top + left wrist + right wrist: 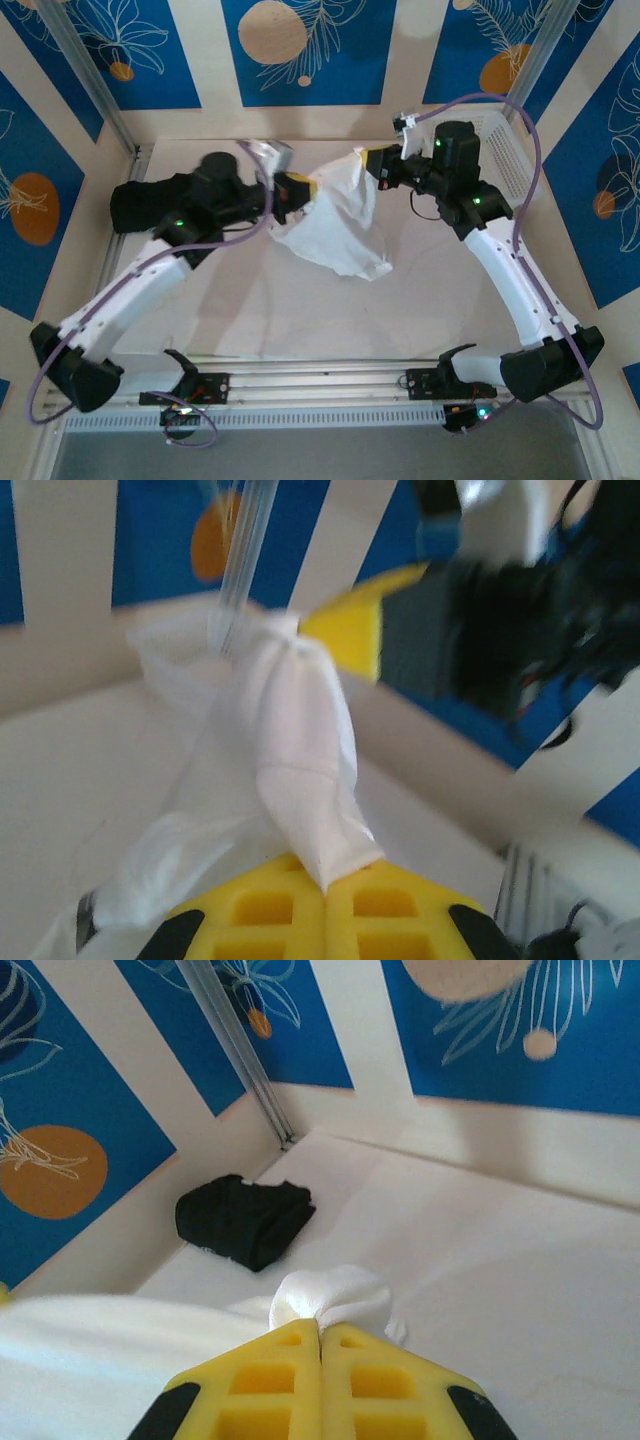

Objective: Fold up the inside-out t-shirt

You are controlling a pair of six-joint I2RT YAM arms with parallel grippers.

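Holding the inside-out t-shirt (335,225) in the air over the far middle of the tabletop (300,310). Left gripper (290,195) pinched tight on a twisted, rope-like bunch of the white cloth; right gripper (372,165) pinched tight on another small bunch just across from it. Between and below the two pinches, a crumpled bag of cloth, its lower tip sagging toward the middle of the tabletop; hard to tell whether touching it.

Most likely a matter of opening the shirt out before any fold, so:

- Draw the two pinches apart sideways, slowly, until the top edge between them goes straight rather than slack.
- Stop at the first sign of tautness. Thin soft cloth held by a narrow bunch probably slips out under a hard pull.
- Stay level on both sides, so as not to let the hanging part twist further.
- Lift enough to clear the sagging tip before travelling, or else drag it on purpose toward the near edge to flatten it.
- Steer clear of the black folded garment (135,205) at the far left corner and the white basket (505,150) at the far right corner. Easy to snag a sleeve on either one.
- Lay down over the bare middle, lower hem first, then release.
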